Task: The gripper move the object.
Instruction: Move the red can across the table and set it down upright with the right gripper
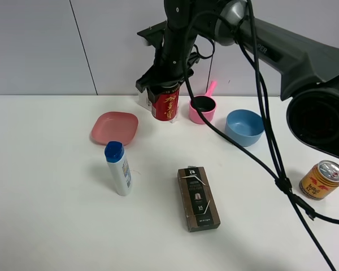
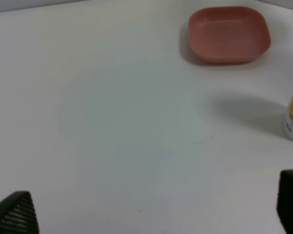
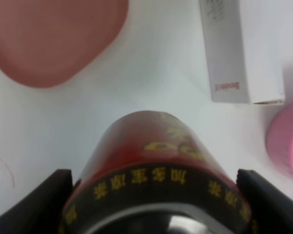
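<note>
The tall red can [image 1: 165,106] with yellow characters is held in the air above the back of the white table, between the pink plate and the pink cup. My right gripper [image 1: 165,90] reaches across from the right and is shut around its upper part. In the right wrist view the can [image 3: 156,161] fills the gap between the two black fingers [image 3: 39,204]. The can does not touch the table. My left gripper [image 2: 151,212] is open and empty over bare table. It is out of the exterior high view.
A pink plate [image 1: 114,127] lies left of the can, a pink cup [image 1: 202,109] and a blue bowl [image 1: 244,127] to its right. A white box [image 3: 239,48] lies behind it. A blue-capped bottle [image 1: 118,168], a dark box [image 1: 198,197] and an orange-gold can [image 1: 322,179] sit nearer the front.
</note>
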